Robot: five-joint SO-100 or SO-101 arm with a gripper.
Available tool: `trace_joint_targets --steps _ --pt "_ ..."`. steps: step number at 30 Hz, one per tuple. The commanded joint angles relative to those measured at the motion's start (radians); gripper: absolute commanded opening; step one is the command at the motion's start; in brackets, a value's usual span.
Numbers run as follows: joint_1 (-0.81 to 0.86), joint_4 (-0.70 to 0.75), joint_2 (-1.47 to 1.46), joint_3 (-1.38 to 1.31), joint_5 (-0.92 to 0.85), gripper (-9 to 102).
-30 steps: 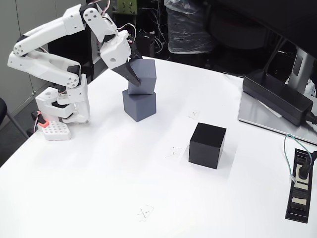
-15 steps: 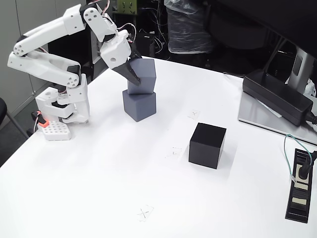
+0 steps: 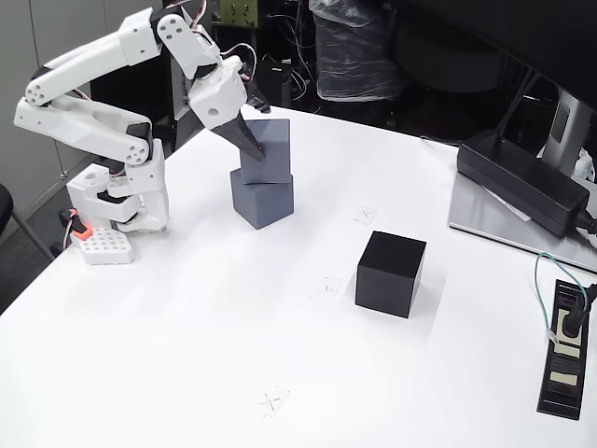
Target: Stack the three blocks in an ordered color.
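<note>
A darker slate-grey block (image 3: 272, 147) sits on top of a medium grey block (image 3: 264, 202) at the back left of the white table (image 3: 187, 355). My gripper (image 3: 265, 151) is open around the upper block. One dark finger (image 3: 246, 138) crosses its left face, and the other finger shows just above and behind it. The upper block is slightly turned relative to the lower one. A black block (image 3: 391, 273) stands alone on the table, to the right of the stack and nearer the camera.
The white arm base (image 3: 121, 196) stands at the left edge beside a small perforated white part (image 3: 101, 245). A flat black power brick (image 3: 522, 182) lies on a grey slab at the right, with a power strip (image 3: 565, 350) below it. Small cross marks (image 3: 272, 401) dot the table.
The gripper has let go of the slate-grey block, so it now rests more squarely on the medium grey block. The black block has not moved.
</note>
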Motion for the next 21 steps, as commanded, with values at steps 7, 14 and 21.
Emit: trace_joint_targets --steps 7,14,21 --pt "0.008 -0.006 0.006 -0.038 0.000 41" --pt "0.011 0.008 0.008 -0.261 0.009 41" --pt "0.195 -0.011 -0.005 -0.397 -0.003 41"
